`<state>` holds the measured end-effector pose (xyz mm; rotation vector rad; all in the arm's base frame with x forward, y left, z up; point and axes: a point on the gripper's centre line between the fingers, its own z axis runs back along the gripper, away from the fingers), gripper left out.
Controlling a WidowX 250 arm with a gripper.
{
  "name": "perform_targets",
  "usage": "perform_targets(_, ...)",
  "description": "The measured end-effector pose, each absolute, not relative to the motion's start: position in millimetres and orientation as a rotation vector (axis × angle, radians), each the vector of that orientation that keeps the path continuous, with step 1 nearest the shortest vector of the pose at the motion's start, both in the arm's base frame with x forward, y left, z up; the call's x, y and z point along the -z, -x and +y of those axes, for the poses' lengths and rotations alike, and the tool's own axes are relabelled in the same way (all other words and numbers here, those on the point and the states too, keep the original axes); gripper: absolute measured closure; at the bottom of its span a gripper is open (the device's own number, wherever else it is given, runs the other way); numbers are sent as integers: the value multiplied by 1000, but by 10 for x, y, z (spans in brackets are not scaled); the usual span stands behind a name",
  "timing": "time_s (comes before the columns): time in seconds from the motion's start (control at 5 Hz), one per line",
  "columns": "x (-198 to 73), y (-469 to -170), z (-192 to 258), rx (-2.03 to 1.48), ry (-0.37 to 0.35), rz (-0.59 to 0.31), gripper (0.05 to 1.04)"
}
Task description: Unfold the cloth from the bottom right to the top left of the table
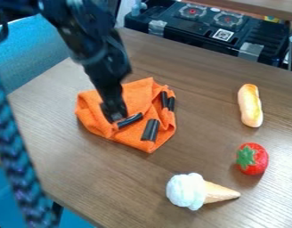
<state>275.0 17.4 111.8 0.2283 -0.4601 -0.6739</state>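
See orange cloth crumpled on counter, a bit left of center in cam view, w/ short black pieces on it. See gripper hanging down at cloth's left part. Can't tell jaws' state tbh, spread or pinching. Also see bread roll off to the right, plus red fruit & ice cream cone nearer cam.

on the table, the cloth lies to the left. to the right, the bread is behind the strawberry; the ice cream cone lies in front.
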Motion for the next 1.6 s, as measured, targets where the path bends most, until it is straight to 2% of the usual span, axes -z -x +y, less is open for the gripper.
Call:
perform_targets(0.2, -1045, -2779, 107, 649, -365, -503, 84)
perform_targets(0.4, -941, -2824, 108, 657, -414, -484, 84)
perform_targets(0.8, -756, -2854, 169, 674, -453, -420, 84)
perform_targets(1.0, -727, -2845, 180, 689, -458, -402, 134)
perform_targets(1.4, -710, -2850, 180, 708, -461, -390, 713)
perform_targets(1.6, -695, -2844, 182, 711, -460, -382, 930)
